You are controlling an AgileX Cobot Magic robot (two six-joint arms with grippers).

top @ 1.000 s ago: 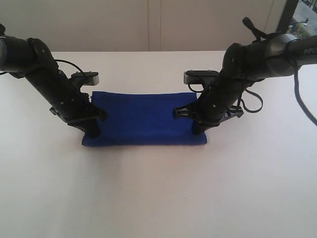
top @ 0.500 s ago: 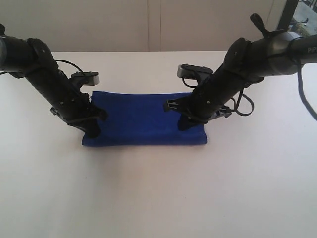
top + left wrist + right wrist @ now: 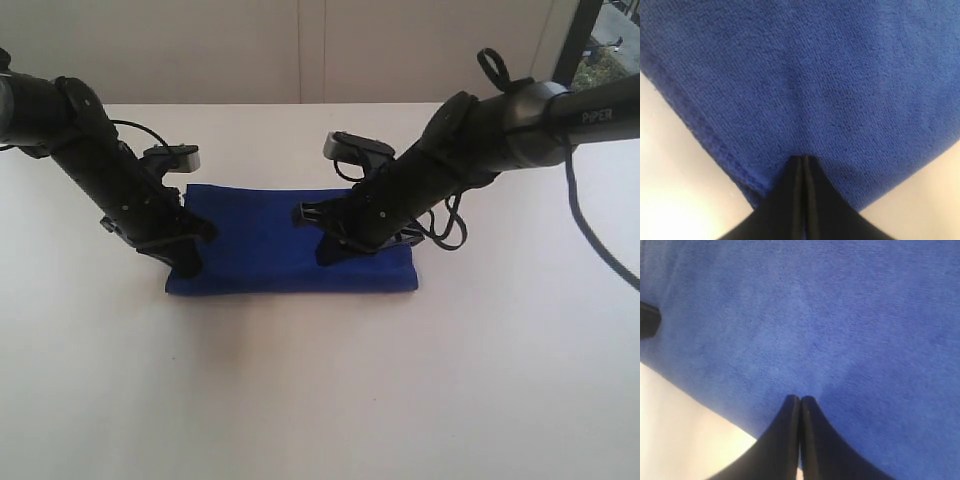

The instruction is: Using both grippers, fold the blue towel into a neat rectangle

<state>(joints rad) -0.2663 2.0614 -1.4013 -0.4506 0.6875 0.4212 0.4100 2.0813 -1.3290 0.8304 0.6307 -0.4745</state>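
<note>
The blue towel [image 3: 265, 235] lies flat on the white table [image 3: 320, 380] as a wide folded rectangle. My left gripper [image 3: 188, 266] is shut on the towel's front left corner. In the left wrist view the shut left gripper [image 3: 804, 159] touches the blue towel [image 3: 815, 75] near its stitched hem, with a thin fold of cloth between the jaws. My right gripper [image 3: 326, 258] is shut too and points down onto the towel near its middle. In the right wrist view the right gripper [image 3: 800, 399] meets the blue towel [image 3: 840, 315] with the jaws pressed together and nothing in them.
A pale wall [image 3: 300, 50] runs behind the table. Black cables [image 3: 450, 225] loop off the right arm above the towel's right end. A dark frame [image 3: 580, 35] stands at the back right. A black tip [image 3: 647, 320] shows at the right wrist view's edge.
The right arm has swung left, carrying its shut gripper from the towel's right end to near its middle. The left arm and the towel have not moved.
</note>
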